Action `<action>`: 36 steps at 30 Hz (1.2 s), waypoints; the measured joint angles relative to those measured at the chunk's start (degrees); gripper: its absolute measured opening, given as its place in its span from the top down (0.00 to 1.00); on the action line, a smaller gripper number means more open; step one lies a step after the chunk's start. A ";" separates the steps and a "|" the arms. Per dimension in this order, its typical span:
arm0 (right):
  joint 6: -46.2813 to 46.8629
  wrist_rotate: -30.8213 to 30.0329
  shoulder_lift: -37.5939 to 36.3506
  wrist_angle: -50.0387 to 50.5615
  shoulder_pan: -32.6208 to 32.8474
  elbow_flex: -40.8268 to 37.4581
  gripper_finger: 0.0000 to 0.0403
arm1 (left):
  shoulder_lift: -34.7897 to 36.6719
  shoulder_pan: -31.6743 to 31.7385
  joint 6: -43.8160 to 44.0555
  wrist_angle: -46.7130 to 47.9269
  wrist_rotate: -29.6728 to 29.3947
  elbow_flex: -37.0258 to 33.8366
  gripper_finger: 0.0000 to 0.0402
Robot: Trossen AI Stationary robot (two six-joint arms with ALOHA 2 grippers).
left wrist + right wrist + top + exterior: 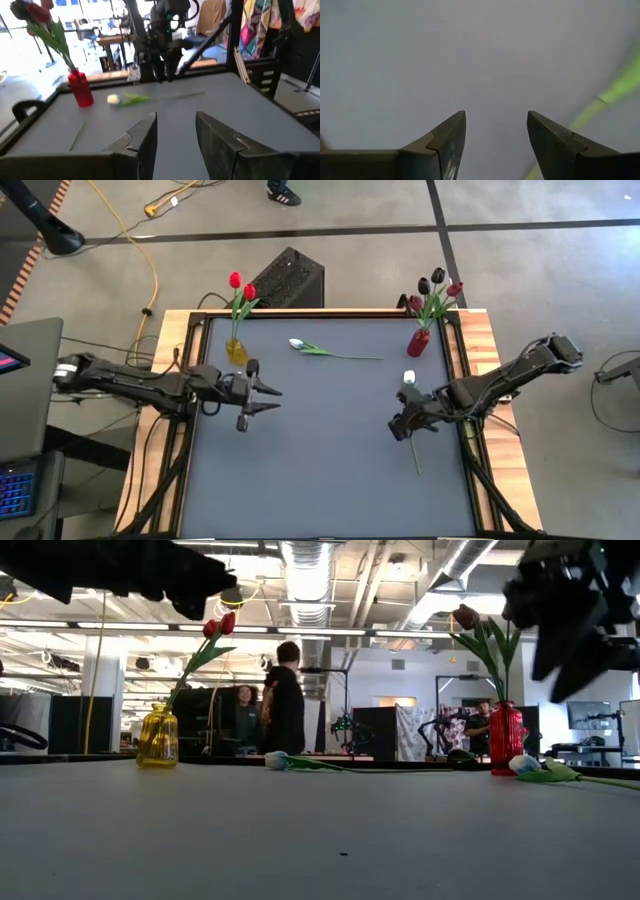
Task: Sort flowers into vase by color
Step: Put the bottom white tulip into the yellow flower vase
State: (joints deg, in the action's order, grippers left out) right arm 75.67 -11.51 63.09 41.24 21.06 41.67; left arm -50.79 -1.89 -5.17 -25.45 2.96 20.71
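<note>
Looking from the left, the left gripper [268,400] hangs over the left side of the table [320,480]. Its jaws are apart and hold nothing. It points toward the middle, so I think it is waiting its turn.

Just past it, at the far left corner, stands the yellow vase [236,350]. Two red tulips [241,286] stand in it, so this looks like the place for red ones.

Next, near the far middle of the table, lies a white tulip [298,344]. It is flat on its side, with its stem pointing right. It is not in any vase yet.

Farther right, a second white tulip [409,378] lies flat too. Its stem runs toward the near edge. The right gripper [398,423] hangs right beside this stem with its jaws apart and empty. It seems to be there so it can pick this flower up next.

At the far right corner stands the red vase [419,342]. It holds the dark tulips [434,286], so the dark ones go there. I see no vase for the white flowers.
</note>
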 joint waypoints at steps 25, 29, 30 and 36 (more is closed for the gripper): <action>13.45 -0.32 19.60 9.46 0.17 -0.04 0.41 | -4.82 -0.07 8.00 0.81 5.75 0.00 0.69; 13.43 -0.06 22.22 9.46 0.17 -0.04 0.42 | -4.82 -0.07 8.00 1.09 5.75 0.00 0.69; 13.44 0.14 22.83 9.47 0.17 -0.04 0.43 | -4.82 -0.07 8.00 1.36 5.75 0.00 0.69; 13.97 0.39 24.07 8.81 0.19 0.13 0.62 | -4.82 -0.07 8.74 2.51 5.75 0.00 0.69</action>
State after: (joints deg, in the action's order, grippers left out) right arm 89.64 -11.13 87.16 50.05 21.25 41.80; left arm -55.61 -1.96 3.57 -22.94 8.71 20.71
